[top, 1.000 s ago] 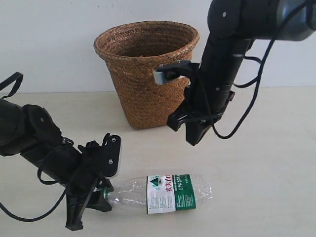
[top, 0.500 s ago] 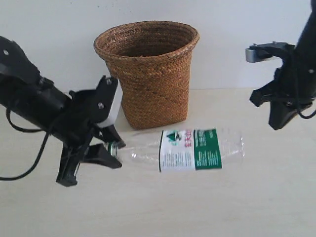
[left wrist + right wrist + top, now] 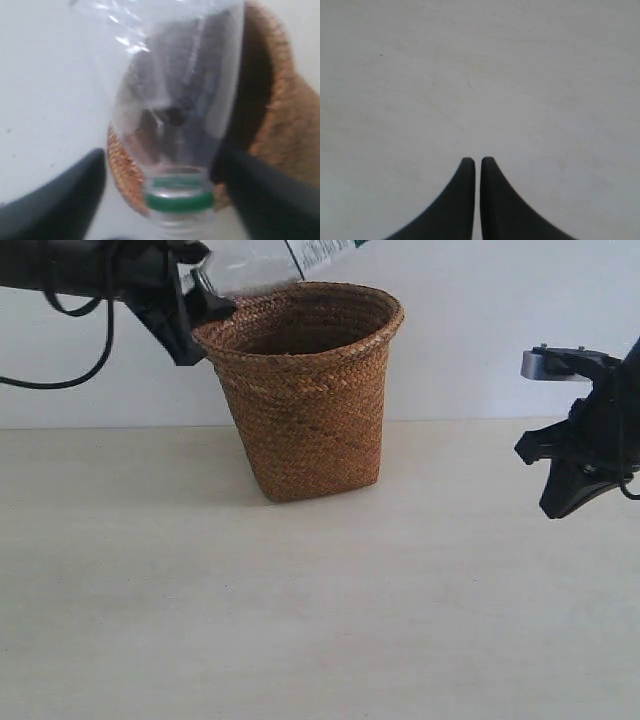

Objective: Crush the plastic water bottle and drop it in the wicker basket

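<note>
One plastic water bottle [image 3: 255,265] hangs high up, just over the left edge of the wicker basket [image 3: 310,410]. The left end effector [image 3: 200,315] is opening around its neck, right under the green ring [image 3: 179,201]. Most of the bottle sticks up out of the picture, so I cannot tell how squashed it is.

I think the drop is the step now. To do it well, the arm should have the bottle over the middle of the hole, not over the rim, as the fingers [image 3: 65,195] open. Bumping the rim could tip the basket.

The right end effector [image 3: 558,505] is pressed almost shut with nothing in it, well away over the bench [image 3: 300,620].

Count: one bottle, one basket, two end effectors, one bench.
</note>
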